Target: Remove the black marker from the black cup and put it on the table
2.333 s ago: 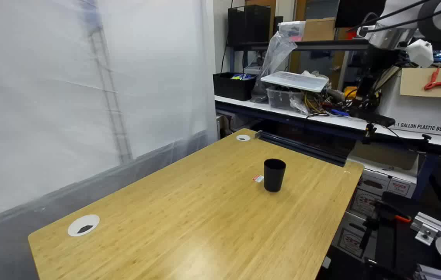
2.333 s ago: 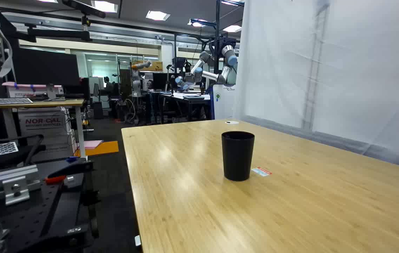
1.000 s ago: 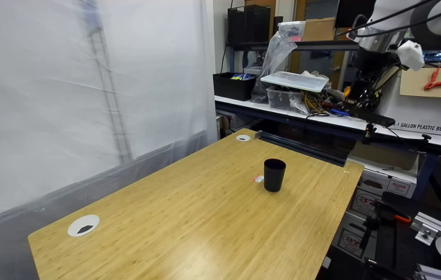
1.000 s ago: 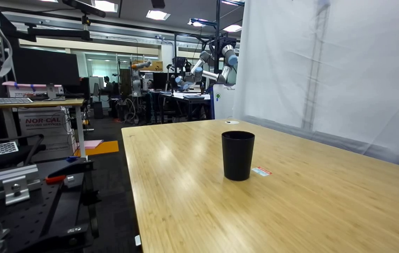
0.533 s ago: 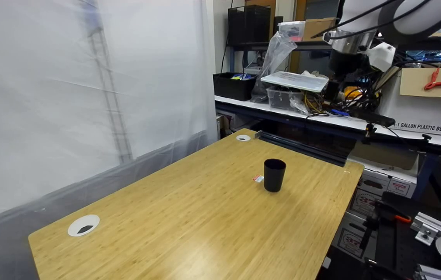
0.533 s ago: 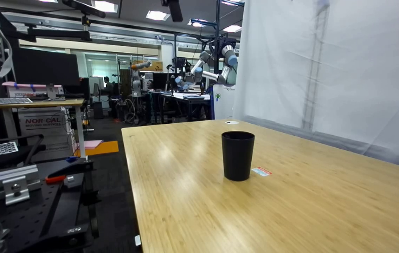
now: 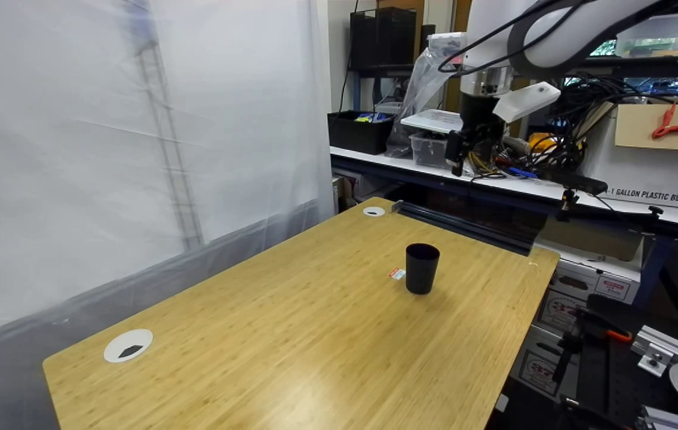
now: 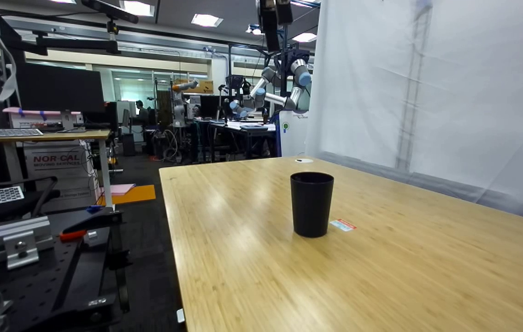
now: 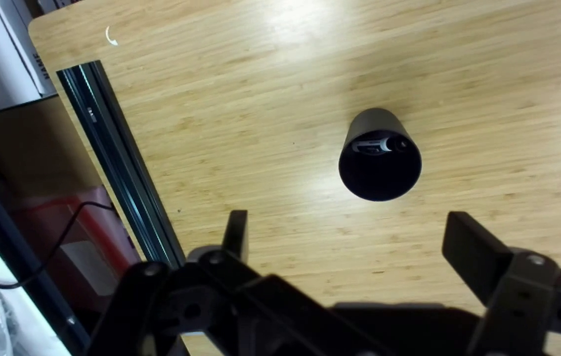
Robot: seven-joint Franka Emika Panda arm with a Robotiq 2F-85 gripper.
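Note:
The black cup (image 7: pixel 422 269) stands upright on the wooden table (image 7: pixel 291 322); it also shows in an exterior view (image 8: pixel 312 205) and in the wrist view (image 9: pixel 376 121). The black marker (image 9: pixel 373 147), with a white band and label, lies inside the cup, seen only in the wrist view; the exterior views hide it behind the cup wall. My gripper (image 9: pixel 347 225) is open with nothing between its fingers. It hangs high above the table, well above the cup, and shows at the top of an exterior view (image 8: pixel 277 34).
A dark metal rail (image 9: pixel 119 163) runs along one table end. A small red and white sticker (image 7: pixel 397 273) lies beside the cup. White round grommets (image 7: pixel 128 346) sit in the table. A plastic curtain (image 7: pixel 135 149) hangs along one side. A cluttered shelf (image 7: pixel 386 156) stands behind.
The arm has swung out over the table, moving left in an exterior view. The gripper has come into view from the top edge of an exterior view. The cup has not moved.

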